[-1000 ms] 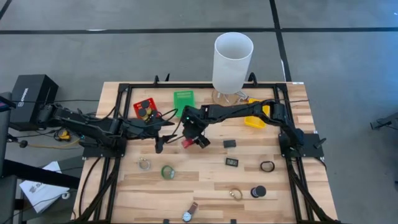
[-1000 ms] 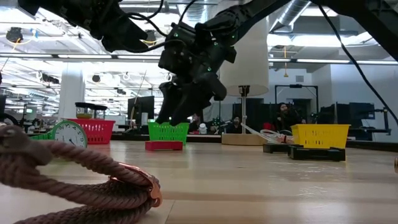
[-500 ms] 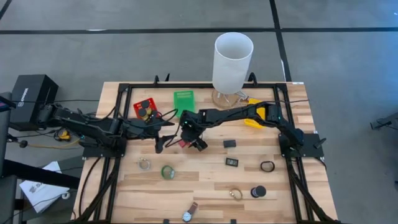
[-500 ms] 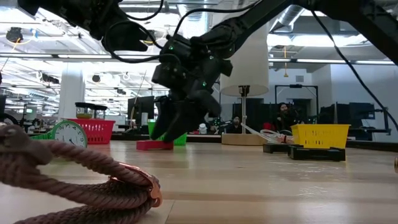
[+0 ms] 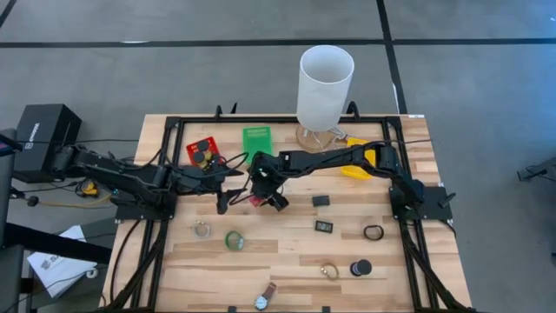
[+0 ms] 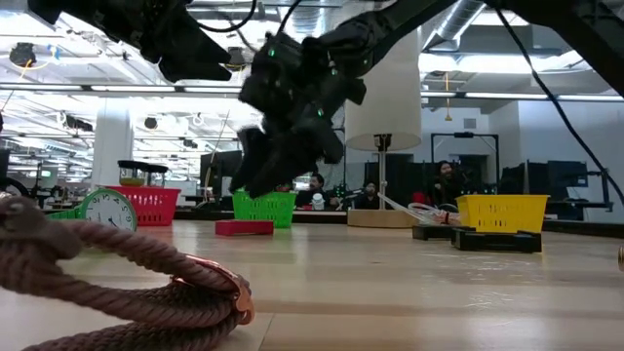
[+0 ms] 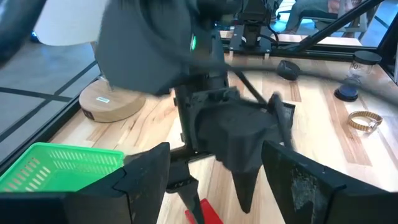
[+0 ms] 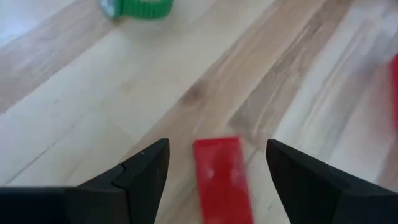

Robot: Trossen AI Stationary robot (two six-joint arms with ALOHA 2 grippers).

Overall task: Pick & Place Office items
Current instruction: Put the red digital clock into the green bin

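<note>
A flat red block (image 5: 254, 200) lies on the wooden table near its middle, also seen in the low view (image 6: 244, 227). My right gripper (image 5: 268, 197) hangs open just above it, slanting down. In the right wrist view its fingers (image 8: 214, 168) stand on either side of the red block (image 8: 222, 177) without touching it. My left gripper (image 5: 224, 202) waits open, just left of the block and pointing at it. In the left wrist view it (image 7: 214, 180) faces the right gripper (image 7: 239, 140).
Red bin (image 5: 202, 152), green bin (image 5: 256, 139), yellow bin (image 5: 358, 165) and a tall white cylinder (image 5: 326, 85) stand along the far side. Green wristwatch, a ring (image 5: 201, 229), black blocks (image 5: 321, 201), black cylinder (image 5: 360, 268) and a wristwatch (image 5: 263, 300) lie nearer.
My right gripper has gone a little toward the table's left edge, dipped down at the red block, then risen clear of it, still open. The red block has slid slightly toward the left edge and lies flat.
</note>
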